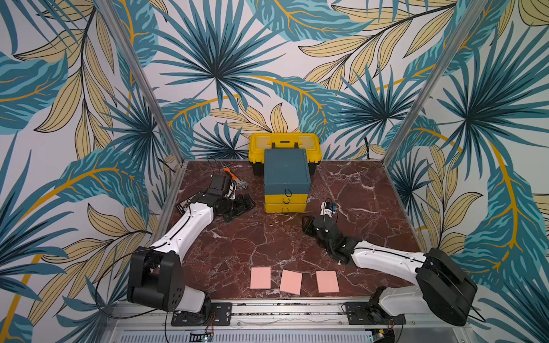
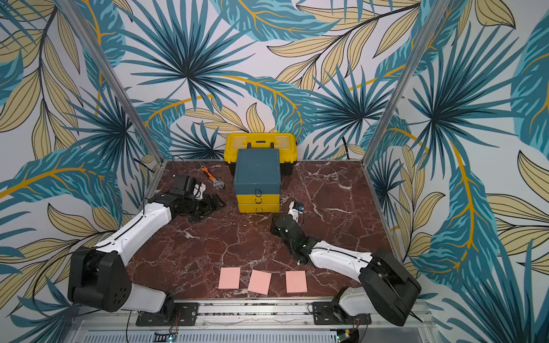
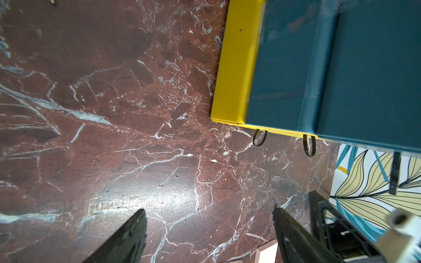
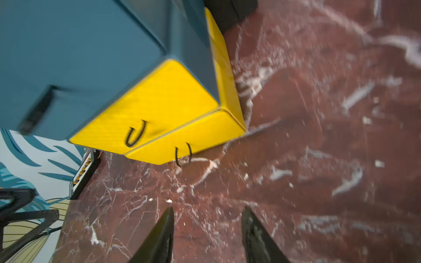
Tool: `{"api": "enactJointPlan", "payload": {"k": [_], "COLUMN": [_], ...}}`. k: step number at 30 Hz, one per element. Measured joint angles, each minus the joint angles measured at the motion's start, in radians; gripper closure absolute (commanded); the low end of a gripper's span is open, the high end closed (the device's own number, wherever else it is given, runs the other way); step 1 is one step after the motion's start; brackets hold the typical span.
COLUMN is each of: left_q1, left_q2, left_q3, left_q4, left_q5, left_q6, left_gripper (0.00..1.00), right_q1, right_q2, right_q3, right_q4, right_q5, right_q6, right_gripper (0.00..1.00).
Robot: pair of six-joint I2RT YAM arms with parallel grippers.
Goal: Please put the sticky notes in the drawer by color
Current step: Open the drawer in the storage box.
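Red marble tabletop (image 4: 296, 159) is showing bare between the half-parted jaws of the right claw (image 4: 208, 208), which is gripping nothing and pointing at the drawer (image 4: 159, 107) just ahead, probably lining up on a loop pull (image 4: 182, 153). Left claw (image 3: 209, 209), spread wider and equally empty, is sitting off to the drawer's side. Three pink sticky notes (image 1: 290, 281) are lying in a row well behind both claws, not yet sorted.

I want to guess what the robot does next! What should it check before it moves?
1. The left end effector is open and empty: ok.
2. The right end effector is open and empty: ok.
3. The pink sticky notes lie flat, apart and uncovered: ok.
4. The drawer cabinet has a drawer pulled out for them: not ok, all three fronts look shut.
5. What is already inside: cannot tell.
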Motion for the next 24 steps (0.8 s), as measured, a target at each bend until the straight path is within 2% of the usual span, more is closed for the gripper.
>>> {"api": "enactJointPlan", "payload": {"k": [5,8,16,24], "left_q1": [0.0,0.0,0.0,0.0], "left_q2": [0.0,0.0,-0.016,-0.04], "left_q3": [-0.034,-0.051,-0.1,-0.114], "left_q4": [0.032,0.04,0.079,0.097], "left_q5": [0.02,0.024,0.038,0.043], "left_q6": [0.0,0.0,-0.002,-0.001], "left_gripper": [0.11,0.11,0.09,0.09], "right_q1": [0.002,0.002,0.002,-0.003], "right_q2": [0.066,0.121,0.327,0.504], "right_q3": [-0.036,-0.042,-0.042,-0.032], "right_q4": [0.139,0.255,0.51,0.728], "right_q5": [-0.066,-0.106,-0.202,-0.243], "right_q6": [0.114,0.157,0.251,0.303], "right_gripper": [0.42,0.35,0.33,0.33]}}
